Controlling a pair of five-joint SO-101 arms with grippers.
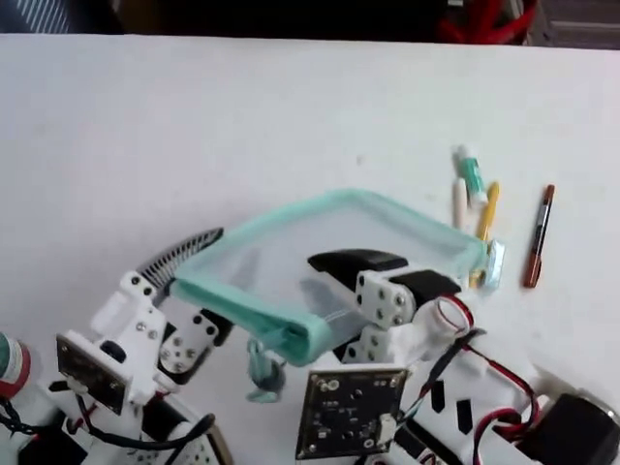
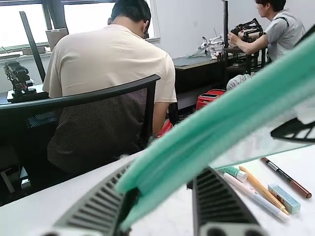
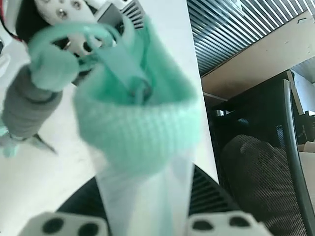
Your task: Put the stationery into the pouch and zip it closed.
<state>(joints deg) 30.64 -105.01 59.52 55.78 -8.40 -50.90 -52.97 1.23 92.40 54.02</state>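
1. The left gripper (image 2: pixel 157 201) is open around the pouch's end and the right gripper (image 3: pixel 147 206) pinches the pouch (image 1: pixel 320 242), lifted over the table (image 1: pixel 194 116).
2. The stationery (image 1: pixel 489 218) lies beside it; freeing the right gripper may let the pouch sag and close.

White desk (image 1: pixel 194 116). Lying on it toward the right: green-capped tube (image 1: pixel 471 170), white pen (image 1: pixel 460 203) and yellow pen (image 1: pixel 487 211) close together, pale blue eraser (image 1: pixel 495 263) just beside, red-brown marker (image 1: pixel 539 236) slightly apart.

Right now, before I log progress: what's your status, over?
Left tool open at pouch's end, right tool shut on pouch, held up. Stationery all outside, lying on table beside it. Nothing between pouch and stationery.
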